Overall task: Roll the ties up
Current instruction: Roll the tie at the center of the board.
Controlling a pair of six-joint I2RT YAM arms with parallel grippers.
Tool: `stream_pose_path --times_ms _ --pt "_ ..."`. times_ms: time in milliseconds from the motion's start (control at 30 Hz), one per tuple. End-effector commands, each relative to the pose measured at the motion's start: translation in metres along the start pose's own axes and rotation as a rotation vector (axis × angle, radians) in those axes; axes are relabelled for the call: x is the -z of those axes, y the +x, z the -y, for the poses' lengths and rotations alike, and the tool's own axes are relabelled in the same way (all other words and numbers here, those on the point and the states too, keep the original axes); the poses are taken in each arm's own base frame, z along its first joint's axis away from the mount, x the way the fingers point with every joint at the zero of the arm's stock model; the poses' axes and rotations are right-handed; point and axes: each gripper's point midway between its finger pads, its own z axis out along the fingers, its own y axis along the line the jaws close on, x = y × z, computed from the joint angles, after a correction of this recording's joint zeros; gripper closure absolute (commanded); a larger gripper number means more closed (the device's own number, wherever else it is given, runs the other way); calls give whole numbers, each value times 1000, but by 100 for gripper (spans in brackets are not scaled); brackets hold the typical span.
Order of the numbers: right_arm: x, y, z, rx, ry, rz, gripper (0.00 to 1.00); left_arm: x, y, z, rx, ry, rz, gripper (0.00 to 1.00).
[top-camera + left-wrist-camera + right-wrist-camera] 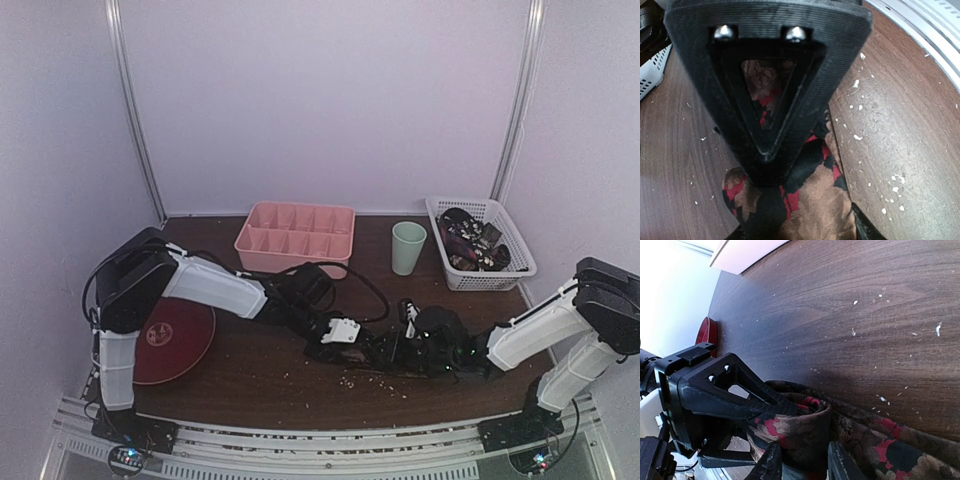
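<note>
Two grippers are set nose to nose just in from the middle of the worktop's near edge, both on one tie, a brown, black and red patterned strip laid flat along that edge. The right gripper is closed to a part width on the tie's turned-over end. The fold is caught between its fingers, probably so that the started coil is stopped from springing open. The left gripper is set on the fabric just beside that fold. Both of its fingertips are shown, one on each side of the cloth, but whether the cloth is pinched or merely pressed down cannot be told. The flat length is judged to be pinned this way so that it can be wound under tension. White crumbs are scattered around. A red plate is placed at the left edge, apart from the work. Along the far edge a pink divided tray and a green cup are stood, presumably to receive rolls. At the far right corner a white basket is filled with further ties, not yet rolled.
</note>
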Motion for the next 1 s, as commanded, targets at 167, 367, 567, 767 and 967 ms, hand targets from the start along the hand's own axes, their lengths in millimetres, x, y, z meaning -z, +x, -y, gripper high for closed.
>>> stream_pose_path --times_ms 167,367,567,767,967 --pt "-9 2 -4 2 -6 -21 68 3 -10 5 -25 33 35 37" --pt "-10 1 -1 -3 -4 -18 68 6 -12 -11 39 -35 0 23" --pt "-13 2 -6 -9 -25 -30 68 -3 -8 -17 46 -73 -30 20" --pt "-15 5 -3 -9 -17 -40 68 -9 -7 -25 63 -104 -26 19" --pt "-14 3 -4 -10 -25 -31 67 -10 -15 -12 29 -22 1 32"
